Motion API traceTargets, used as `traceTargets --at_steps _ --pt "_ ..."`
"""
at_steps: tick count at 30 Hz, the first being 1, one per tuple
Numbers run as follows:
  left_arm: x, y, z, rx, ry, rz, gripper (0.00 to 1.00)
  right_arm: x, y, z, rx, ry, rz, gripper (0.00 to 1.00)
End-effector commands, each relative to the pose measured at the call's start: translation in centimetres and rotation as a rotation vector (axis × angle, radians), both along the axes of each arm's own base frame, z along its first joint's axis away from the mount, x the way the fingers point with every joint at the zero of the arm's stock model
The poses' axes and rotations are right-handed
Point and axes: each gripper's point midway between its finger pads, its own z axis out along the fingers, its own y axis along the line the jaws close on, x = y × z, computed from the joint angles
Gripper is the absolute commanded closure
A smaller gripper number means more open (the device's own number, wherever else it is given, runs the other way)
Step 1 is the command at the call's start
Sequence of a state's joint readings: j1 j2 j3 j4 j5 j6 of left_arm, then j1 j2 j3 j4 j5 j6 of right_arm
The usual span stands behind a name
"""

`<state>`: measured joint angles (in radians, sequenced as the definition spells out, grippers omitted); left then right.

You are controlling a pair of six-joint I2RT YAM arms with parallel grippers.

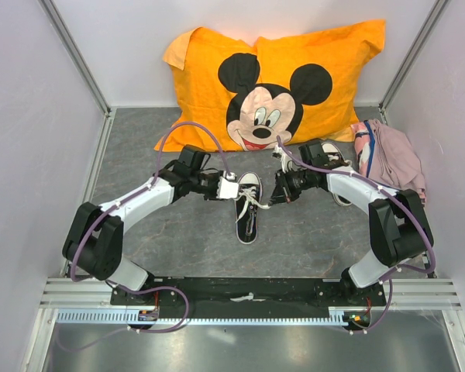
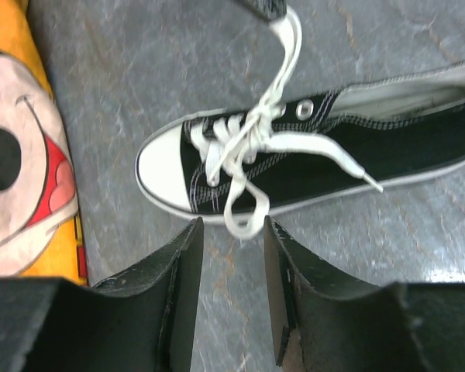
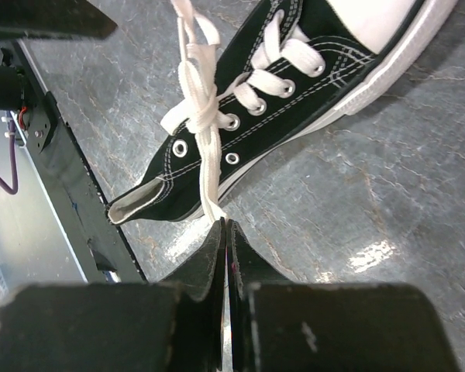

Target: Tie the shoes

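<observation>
Grey mottled table [image 1: 178, 240], white walls around it, an orange Mickey pillow [image 1: 271, 77] at the back and a pink garment [image 1: 391, 159] at the right. We see one shoe [image 1: 248, 213] mid-table between the arms, toe toward the pillow, laces loose. A second shoe [image 1: 331, 150] sits partly hidden under the right arm. Our left gripper [image 2: 232, 225] is released, jaws apart, beside the toe cap, with a lace loop [image 2: 244, 225] at its tips, unpinched. Our right gripper [image 3: 223, 225] is clenched on one lace [image 3: 209, 178], which runs slack from the knot over the shoe.
</observation>
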<state>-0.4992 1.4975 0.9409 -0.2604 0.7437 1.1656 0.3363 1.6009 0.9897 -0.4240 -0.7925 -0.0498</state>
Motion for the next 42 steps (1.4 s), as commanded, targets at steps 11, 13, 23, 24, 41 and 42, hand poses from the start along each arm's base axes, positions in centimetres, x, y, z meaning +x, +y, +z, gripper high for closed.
traceTargets --at_steps 11,13,23,24,41,42 --pt "0.3 -4.8 0.5 0.007 -0.116 -0.132 0.55 -0.9 0.6 1.0 0.014 -0.034 0.041 0.89" --pt "0.5 -5.2 0.4 0.01 -0.122 -0.135 0.55 -1.0 0.6 0.9 0.012 -0.029 0.043 0.89" --pt "1.5 -5.8 0.6 0.014 -0.139 -0.135 0.58 -1.1 0.7 0.4 0.003 -0.014 0.049 0.87" --pt "1.6 -5.8 0.3 0.019 -0.14 -0.136 0.58 -1.0 0.8 0.4 0.003 -0.017 0.05 0.87" --pt "1.4 -5.7 -0.8 0.068 -0.151 -0.194 0.9 -1.3 0.5 0.1 -0.014 -0.012 0.065 0.81" --pt "1.0 -5.7 -0.6 0.058 -0.153 -0.217 0.93 -1.2 0.4 0.2 -0.018 -0.012 0.062 0.8"
